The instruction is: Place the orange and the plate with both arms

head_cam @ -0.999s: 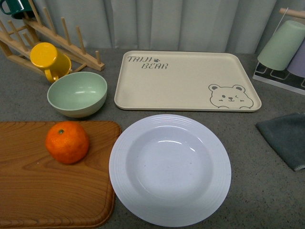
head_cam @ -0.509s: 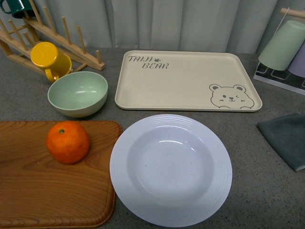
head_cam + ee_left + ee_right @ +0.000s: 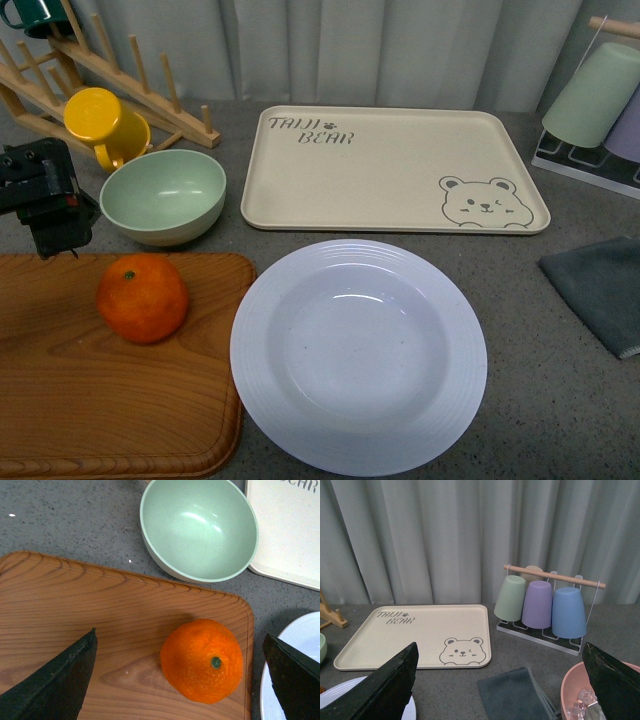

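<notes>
The orange (image 3: 142, 297) rests on the wooden cutting board (image 3: 90, 400), near its far right corner. The white ribbed plate (image 3: 358, 355) lies empty on the grey table just right of the board. My left gripper (image 3: 48, 235) hangs open at the far left, over the board's far edge, left of the orange. In the left wrist view the orange (image 3: 202, 660) lies between the spread fingers of the left gripper (image 3: 179, 634), untouched. My right gripper (image 3: 500, 645) is open and holds nothing; it does not show in the front view. A sliver of the plate (image 3: 409, 711) shows by one finger.
A pale green bowl (image 3: 163, 196) and a yellow mug (image 3: 103, 125) on a wooden rack stand behind the board. The beige bear tray (image 3: 390, 170) lies behind the plate. A dark cloth (image 3: 600, 290), a cup rack (image 3: 545, 605) and a pink bowl (image 3: 570, 690) are at the right.
The left gripper has come into the front view at the far left, above the board's far edge. The orange and plate stay where they were.
</notes>
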You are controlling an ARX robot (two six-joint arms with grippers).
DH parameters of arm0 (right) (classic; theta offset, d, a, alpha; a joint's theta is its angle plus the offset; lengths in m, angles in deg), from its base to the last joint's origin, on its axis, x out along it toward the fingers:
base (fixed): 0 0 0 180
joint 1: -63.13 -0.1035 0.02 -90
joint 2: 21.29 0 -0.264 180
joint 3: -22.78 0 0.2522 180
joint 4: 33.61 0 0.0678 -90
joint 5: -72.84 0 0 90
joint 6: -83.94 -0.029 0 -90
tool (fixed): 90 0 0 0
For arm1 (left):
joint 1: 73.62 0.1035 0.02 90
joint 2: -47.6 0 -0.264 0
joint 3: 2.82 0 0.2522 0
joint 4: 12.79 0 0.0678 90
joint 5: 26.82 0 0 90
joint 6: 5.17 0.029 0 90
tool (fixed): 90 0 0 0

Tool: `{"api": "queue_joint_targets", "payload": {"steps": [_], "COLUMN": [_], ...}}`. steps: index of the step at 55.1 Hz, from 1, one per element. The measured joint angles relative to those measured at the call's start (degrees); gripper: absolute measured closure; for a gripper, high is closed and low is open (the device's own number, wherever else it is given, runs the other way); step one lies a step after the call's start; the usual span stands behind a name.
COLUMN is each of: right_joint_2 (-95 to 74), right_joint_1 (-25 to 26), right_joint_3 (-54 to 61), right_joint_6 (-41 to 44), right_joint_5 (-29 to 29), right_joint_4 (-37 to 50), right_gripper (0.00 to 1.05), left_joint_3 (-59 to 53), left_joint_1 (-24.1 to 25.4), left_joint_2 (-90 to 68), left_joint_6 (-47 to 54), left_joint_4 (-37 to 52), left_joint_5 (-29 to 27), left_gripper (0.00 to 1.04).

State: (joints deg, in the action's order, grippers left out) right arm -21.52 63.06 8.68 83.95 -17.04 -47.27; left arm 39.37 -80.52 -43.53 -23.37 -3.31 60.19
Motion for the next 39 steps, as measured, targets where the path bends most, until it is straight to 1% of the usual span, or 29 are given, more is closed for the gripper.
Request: {"api": "queue_joint_targets", "payload": {"steps": [7,11,19,39], "right_joint_2": [0.0,0.0,0.0,0.0], "right_joint_1": [0.0,0.0,0.0,0.0], "right_joint_3": [0.0,0.0,0.0,0.0], "right_joint_6": [0.0,0.0,0.0,0.0], "right_joint_5": [0.0,0.0,0.0,0.0], "right_joint_4": [0.0,0.0,0.0,0.0], "right_gripper": [0.09,0.09,0.09,0.09], "left_joint_3": [1.9,2.7,4.3,5.7], "left_joint_1": [-0.3,-0.8,-1.9,-3.4], "left_joint_2": [-2.6,-3.8,-6.5,-10.9], "left_joint_6": [1.0,1.5,3.0,4.7], "left_joint_4": [-2.0,-2.4,-4.5,-4.2], "left_joint_5": [1.9,4.3,4.7,5.7], "left_gripper": [0.06,0.06,0.06,0.06]}}
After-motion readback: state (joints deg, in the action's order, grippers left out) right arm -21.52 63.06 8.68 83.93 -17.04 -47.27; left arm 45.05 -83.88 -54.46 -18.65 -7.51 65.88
